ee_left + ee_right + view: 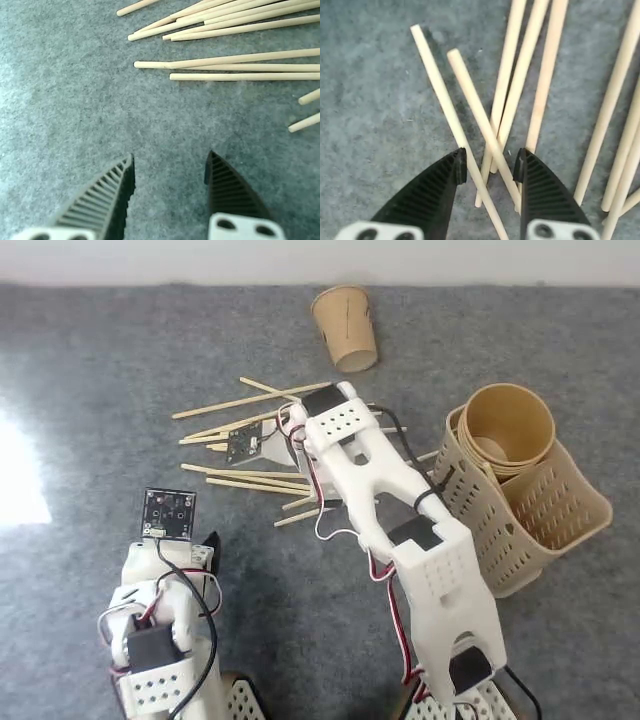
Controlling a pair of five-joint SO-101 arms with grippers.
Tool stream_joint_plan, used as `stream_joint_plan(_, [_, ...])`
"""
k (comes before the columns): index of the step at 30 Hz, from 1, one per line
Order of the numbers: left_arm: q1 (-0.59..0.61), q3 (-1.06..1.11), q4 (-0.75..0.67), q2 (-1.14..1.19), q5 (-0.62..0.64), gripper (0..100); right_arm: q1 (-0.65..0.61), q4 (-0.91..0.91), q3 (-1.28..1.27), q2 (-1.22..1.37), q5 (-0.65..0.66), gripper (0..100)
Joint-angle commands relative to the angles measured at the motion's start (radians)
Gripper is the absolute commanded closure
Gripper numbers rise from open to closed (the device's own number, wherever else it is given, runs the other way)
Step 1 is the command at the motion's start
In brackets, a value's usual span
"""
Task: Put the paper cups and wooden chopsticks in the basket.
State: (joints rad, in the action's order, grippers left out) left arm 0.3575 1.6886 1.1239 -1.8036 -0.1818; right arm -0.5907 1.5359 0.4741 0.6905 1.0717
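Note:
Several wooden chopsticks [250,481] lie scattered on the grey carpet at mid-table. My right gripper [490,167] is down over the pile and open, with two chopsticks [470,115] running between its fingers. My left gripper [170,160] hovers open and empty above bare carpet, short of the nearest chopsticks [240,76]. One brown paper cup [345,328] lies on its side at the far edge. The beige basket [545,515] stands at the right with stacked paper cups [505,425] in it.
The right arm [390,500] stretches from the near right edge across to the pile, close beside the basket. The left arm [160,630] sits at the near left. A bright patch of light falls on the carpet at the far left.

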Motion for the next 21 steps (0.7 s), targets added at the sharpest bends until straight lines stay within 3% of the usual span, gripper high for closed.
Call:
stream_joint_plan(1, [-0.005, -0.007, -0.009, -0.015, -0.008, 78, 0.019, -0.01, 0.02, -0.013, -0.008, 84.0])
stream_joint_plan(14, [-0.005, -0.007, -0.009, -0.015, -0.008, 78, 0.068, 0.036, 0.018, 0.064, -0.008, 84.2])
stream_joint_plan(21, [-0.005, -0.007, -0.009, -0.015, -0.008, 78, 0.071, 0.03, 0.023, 0.081, 0.054, 99.5])
